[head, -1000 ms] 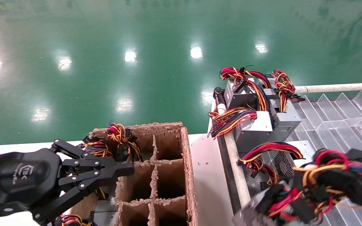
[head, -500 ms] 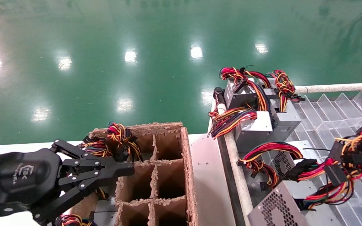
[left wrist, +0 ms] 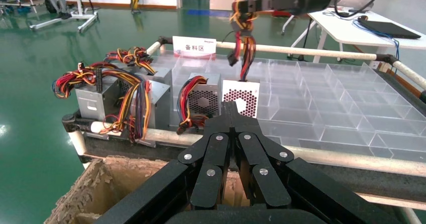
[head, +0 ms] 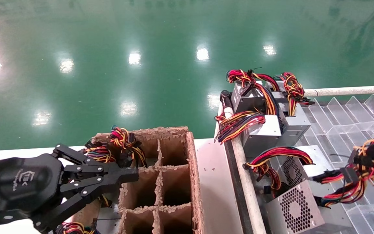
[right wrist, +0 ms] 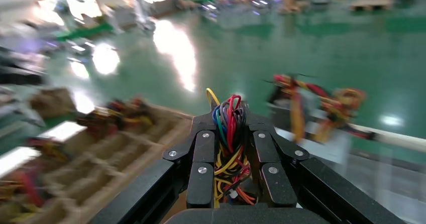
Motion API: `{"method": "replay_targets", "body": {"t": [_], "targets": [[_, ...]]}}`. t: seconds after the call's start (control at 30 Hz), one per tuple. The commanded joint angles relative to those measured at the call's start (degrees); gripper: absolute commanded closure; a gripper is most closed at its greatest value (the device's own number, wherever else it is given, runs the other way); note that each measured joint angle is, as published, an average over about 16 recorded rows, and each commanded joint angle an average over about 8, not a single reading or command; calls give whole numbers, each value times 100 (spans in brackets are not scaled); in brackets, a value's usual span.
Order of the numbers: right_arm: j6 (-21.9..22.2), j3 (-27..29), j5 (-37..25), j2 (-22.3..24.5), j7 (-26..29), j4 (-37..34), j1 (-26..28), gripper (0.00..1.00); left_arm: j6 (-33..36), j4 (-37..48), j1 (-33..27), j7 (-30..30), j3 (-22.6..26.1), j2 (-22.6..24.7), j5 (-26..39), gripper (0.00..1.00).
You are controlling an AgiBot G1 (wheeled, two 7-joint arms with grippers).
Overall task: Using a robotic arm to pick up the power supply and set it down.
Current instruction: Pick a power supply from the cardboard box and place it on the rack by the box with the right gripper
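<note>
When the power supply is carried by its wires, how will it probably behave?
The power supply hangs tilted under the right gripper, so it probably swings. Its wire bundle bends loosely, likely giving poor control. The metal box looks fairly heavy.

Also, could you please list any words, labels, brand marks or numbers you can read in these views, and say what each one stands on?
"备料区": white sign at the far rim of the clear divider tray, left wrist view.
White logo with small lettering on the left gripper body: too small to read.
Pale label on a grey power supply box: too small to read.
Right gripper, shut on the wire bundle: no text visible.
</note>
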Motion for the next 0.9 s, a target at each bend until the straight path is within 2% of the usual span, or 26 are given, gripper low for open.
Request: {"method": "replay_targets", "body": {"t": [0.03, 0.17, 0.33, 0.5, 0.63, 0.77, 0.9], "targets": [[148, -224, 302, 156, -217, 115, 25, 100, 0, 0, 0, 0, 0, 0, 0, 100], [676, 139, 307, 400, -176, 172, -11, 100, 0, 0, 0, 0, 0, 0, 0, 100], [1131, 1260, -199, 648, 226, 191, -423, 100, 0, 0, 0, 0, 0, 0, 0, 100], [1466, 2601, -468, 1001, 476, 185, -1379, 100, 0, 0, 0, 0, 0, 0, 0, 100], [1700, 3542, -258, 1382, 364, 161, -2381, 100, 0, 0, 0, 0, 0, 0, 0, 100], [1755, 4254, 61, 1764, 95, 127, -3248, 100, 0, 0, 0, 0, 0, 0, 0, 100], [1762, 4670, 289, 2048, -174, 91, -3705, 100, 0, 0, 0, 0, 0, 0, 0, 100]]}}
